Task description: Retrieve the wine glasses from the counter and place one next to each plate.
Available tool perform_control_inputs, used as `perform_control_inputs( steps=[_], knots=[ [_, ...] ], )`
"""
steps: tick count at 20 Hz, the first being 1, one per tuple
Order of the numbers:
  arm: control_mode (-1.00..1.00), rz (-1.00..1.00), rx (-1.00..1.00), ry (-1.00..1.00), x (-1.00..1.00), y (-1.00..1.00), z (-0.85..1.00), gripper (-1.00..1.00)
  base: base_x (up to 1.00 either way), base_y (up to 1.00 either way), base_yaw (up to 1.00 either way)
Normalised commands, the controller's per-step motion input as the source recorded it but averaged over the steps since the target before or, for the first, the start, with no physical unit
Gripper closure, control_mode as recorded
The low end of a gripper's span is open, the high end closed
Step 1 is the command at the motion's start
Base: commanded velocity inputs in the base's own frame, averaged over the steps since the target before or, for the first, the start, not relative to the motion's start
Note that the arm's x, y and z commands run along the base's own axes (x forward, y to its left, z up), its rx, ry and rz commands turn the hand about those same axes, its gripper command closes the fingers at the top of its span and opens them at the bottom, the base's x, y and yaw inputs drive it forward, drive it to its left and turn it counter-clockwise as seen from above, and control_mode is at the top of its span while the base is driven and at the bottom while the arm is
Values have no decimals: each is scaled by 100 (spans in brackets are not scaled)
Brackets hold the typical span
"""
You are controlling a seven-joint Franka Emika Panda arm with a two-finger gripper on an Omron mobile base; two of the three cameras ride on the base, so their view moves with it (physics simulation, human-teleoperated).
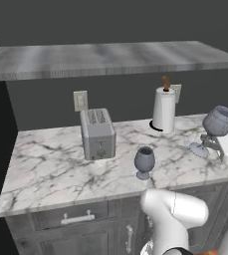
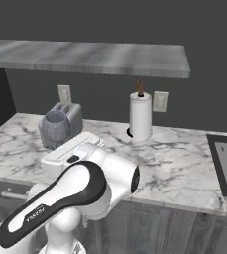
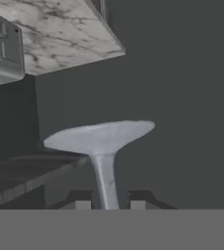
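One smoky grey wine glass [image 1: 144, 162] stands upright near the front edge of the marble counter [image 1: 51, 169], right of the toaster. The other wine glass [image 1: 218, 121] hangs tilted over the counter's right part, bowl up and to the right, round foot down to the left. My gripper [image 1: 211, 143] is shut on its stem. In the hand view the stem rises between my fingertips [image 3: 83, 205] of the gripper [image 3: 109, 205] to the glass's flat foot [image 3: 100, 136]. The held glass's bowl [image 2: 55, 124] shows in front of the toaster. The plates are out of view.
A silver toaster [image 1: 98, 133] and a paper towel roll [image 1: 164, 109] stand at the back of the counter. A wall shelf [image 1: 105, 59] overhangs it. A dark inset panel [image 2: 226, 163] lies at the counter's right end. Cabinet drawers with silver handles [image 1: 78, 217] sit below.
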Motion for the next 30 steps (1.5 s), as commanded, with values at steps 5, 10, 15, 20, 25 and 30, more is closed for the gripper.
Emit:
perform_control_inputs(
  steps=[5,10,15,20,25,30],
  knots=[
    [100,0,0,0,0,0,0,100,-100,30,-8],
    [100,0,0,0,0,0,0,100,-80,21,-53],
    [100,0,0,0,0,0,0,100,-13,4,-95],
    [100,0,0,0,0,0,0,100,-11,3,-98],
    [100,0,0,0,0,0,0,100,-63,42,-71],
    [100,0,0,0,0,0,0,100,-14,35,-83]
  ],
)
